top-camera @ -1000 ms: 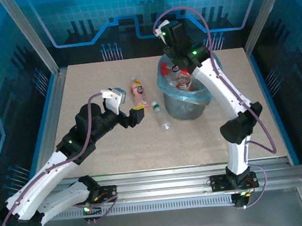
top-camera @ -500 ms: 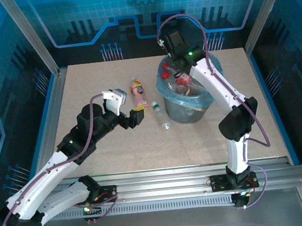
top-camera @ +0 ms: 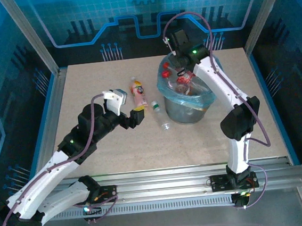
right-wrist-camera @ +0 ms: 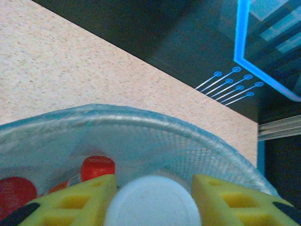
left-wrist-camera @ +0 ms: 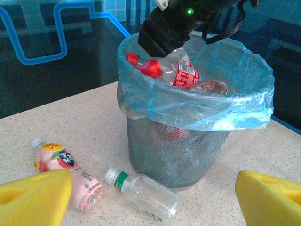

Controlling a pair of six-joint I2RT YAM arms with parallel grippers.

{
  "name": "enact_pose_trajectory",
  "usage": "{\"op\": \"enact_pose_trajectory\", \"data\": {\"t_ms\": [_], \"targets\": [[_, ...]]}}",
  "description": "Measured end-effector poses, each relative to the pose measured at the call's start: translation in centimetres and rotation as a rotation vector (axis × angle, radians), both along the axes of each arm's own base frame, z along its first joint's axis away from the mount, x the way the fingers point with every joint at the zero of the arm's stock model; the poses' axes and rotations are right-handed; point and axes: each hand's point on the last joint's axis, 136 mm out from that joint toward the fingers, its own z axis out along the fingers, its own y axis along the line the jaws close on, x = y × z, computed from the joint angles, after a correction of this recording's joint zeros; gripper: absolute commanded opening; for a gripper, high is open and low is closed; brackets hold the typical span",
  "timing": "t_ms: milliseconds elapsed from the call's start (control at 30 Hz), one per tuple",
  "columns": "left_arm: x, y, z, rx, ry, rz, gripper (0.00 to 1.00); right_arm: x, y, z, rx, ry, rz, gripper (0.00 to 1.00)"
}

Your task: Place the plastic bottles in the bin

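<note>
The bin [top-camera: 166, 96] is a grey mesh bucket lined with a light-blue bag, standing at the middle right of the table. My right gripper [top-camera: 176, 66] hangs over its far rim. In the right wrist view its yellow fingers [right-wrist-camera: 82, 200] stand apart around a white bottle cap [right-wrist-camera: 151, 202]. Red-capped bottles [left-wrist-camera: 175, 71] lie inside the bin [left-wrist-camera: 181, 153]. A pink-label bottle [top-camera: 137, 93] and a clear green-banded bottle [top-camera: 161, 116] lie on the table left of the bin. My left gripper [top-camera: 125, 108] hovers open just short of them, holding nothing.
In the left wrist view the clear bottle [left-wrist-camera: 146, 195] lies close against the bin's foot, with the pink bottle [left-wrist-camera: 66, 172] to its left. Aluminium frame posts and blue panels wall the table on three sides.
My right gripper has sunk lower over the bin, and its fingers have spread from the white-capped bottle. The left arm has barely moved.
</note>
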Motion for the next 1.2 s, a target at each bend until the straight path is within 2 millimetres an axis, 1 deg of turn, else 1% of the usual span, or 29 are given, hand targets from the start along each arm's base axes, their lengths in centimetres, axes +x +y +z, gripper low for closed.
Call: {"op": "enact_pose_trajectory", "data": {"t_ms": [33,133,267,333,433,500,567,600,700,733,800,833,867,933,1000,1067,1133,1200], "targets": [[0.0,0.0,0.0,0.0,0.0,0.0,0.91,-0.2,0.1,0.2,0.013,0.002,0.003,0.62],[0.0,0.0,0.0,0.0,0.0,0.0,0.91,-1.2,0.1,1.1,0.045,0.003,0.012,0.66],[0.0,0.0,0.0,-0.001,0.0,0.0,0.91,-2.6,-0.3,3.9,0.089,-0.041,0.017,0.67],[0.1,0.0,-0.1,0.0,0.003,0.001,0.91,-3.3,-0.4,5.6,0.115,-0.076,0.027,0.65],[0.3,-0.2,-0.4,0.002,0.015,0.002,0.91,-3.8,-0.5,7.5,0.137,-0.122,0.036,0.58],[0.4,-0.3,-0.7,0.001,0.028,0.004,0.91,-3.4,-0.3,8.3,0.148,-0.148,0.043,0.54],[0.5,-0.4,-1.0,0.003,0.036,0.005,0.91,-2.5,0.2,8.7,0.153,-0.162,0.051,0.48],[0.6,-0.5,-1.1,0.003,0.04,0.005,0.91,-2.0,0.5,8.7,0.154,-0.168,0.053,0.44],[0.7,-0.5,-1.2,0.005,0.043,0.006,0.91,-0.3,1.3,7.5,0.144,-0.147,0.06,0.32],[0.7,-0.5,-1.2,0.005,0.044,0.006,0.91,0.1,1.5,6.6,0.136,-0.127,0.059,0.27],[0.7,-0.5,-1.2,0.004,0.044,0.006,0.91,0.4,1.5,4.5,0.123,-0.076,0.053,0.22],[0.7,-0.5,-1.2,0.004,0.044,0.006,0.91,0.4,1.3,3.1,0.114,-0.044,0.048,0.21],[0.7,-0.5,-1.2,0.004,0.044,0.006,0.91,0.4,1.2,2.2,0.11,-0.026,0.044,0.21],[0.7,-0.5,-1.2,0.003,0.044,0.006,0.91,0.6,1.0,1.2,0.127,-0.033,0.039,0.2],[0.7,-0.5,-1.2,0.004,0.045,0.006,0.91,0.3,0.6,1.1,0.148,-0.052,0.034,0.2],[0.7,-0.6,-1.3,0.005,0.047,0.006,0.91,-0.2,-0.1,1.4,0.175,-0.071,0.022,0.2],[0.8,-0.6,-1.4,0.008,0.05,0.008,0.91,-0.7,-1.2,1.5,0.198,-0.079,0.003,0.2],[1.0,-0.6,-1.6,0.011,0.051,0.016,0.91,-0.7,-2.4,1.3,0.219,-0.084,-0.024,0.2]]}}
